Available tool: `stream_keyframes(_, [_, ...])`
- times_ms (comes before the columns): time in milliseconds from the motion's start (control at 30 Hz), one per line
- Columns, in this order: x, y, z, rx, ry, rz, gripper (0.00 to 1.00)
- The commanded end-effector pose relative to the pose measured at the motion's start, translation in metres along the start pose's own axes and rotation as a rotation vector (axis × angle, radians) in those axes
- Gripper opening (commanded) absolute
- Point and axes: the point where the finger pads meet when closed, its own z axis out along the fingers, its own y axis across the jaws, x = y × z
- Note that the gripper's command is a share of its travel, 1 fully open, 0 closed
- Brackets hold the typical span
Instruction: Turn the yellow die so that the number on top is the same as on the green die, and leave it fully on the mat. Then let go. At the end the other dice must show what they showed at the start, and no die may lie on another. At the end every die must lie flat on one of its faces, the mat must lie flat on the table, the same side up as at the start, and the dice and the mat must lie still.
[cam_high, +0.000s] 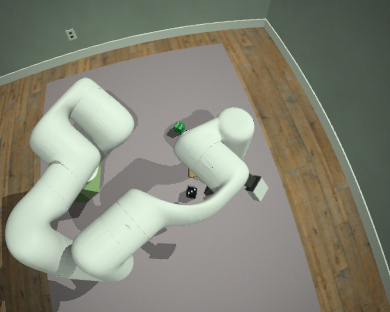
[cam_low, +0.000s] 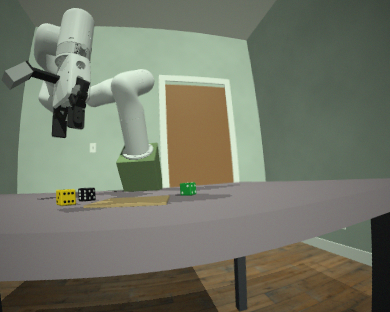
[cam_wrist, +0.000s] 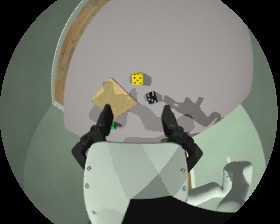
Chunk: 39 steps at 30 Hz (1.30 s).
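Wrist view gives me the layout: the yellow die sits flat on the surface, off the mat and near one of its edges. I can't find it in the top view, where I judge the arm covers it.

My end effector is open, holding nothing, and hangs well above the dice. That spread should let the fingers pass either side of the yellow die, and the height leaves me room to line up without brushing the black die close by. The black one must keep its number, so I'd choose a grip line that keeps both fingertips off it.

The green die rests on the surface on the far side of the mat from the yellow one; it is my reference, so I'd leave it alone. I can't read its top number surely from here, and I'd want that settled before choosing a turn.

I judge this to be the approach. The mat looks thin and flat; a fingertip dragged low could shift or lift it, so I'd set the die down well inside its edges.
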Motion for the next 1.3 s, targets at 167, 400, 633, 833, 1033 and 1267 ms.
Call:
stream_keyframes(167, [0.002, 0.0, 0.009, 0.001, 0.002, 0.001, 1.0])
stream_keyframes(400, [0.001, -0.001, 0.046, 0.001, 0.001, 0.001, 1.0])
stream_keyframes(633, [0.001, -0.001, 0.046, 0.001, 0.001, 0.001, 0.47])
stream_keyframes(833, [0.001, -0.001, 0.046, 0.001, 0.001, 0.001, 0.47])
stream_keyframes(1033, [0.001, -0.001, 0.046, 0.001, 0.001, 0.001, 0.47])
stream_keyframes(1267, [0.001, -0.001, 0.046, 0.001, 0.001, 0.001, 0.47])
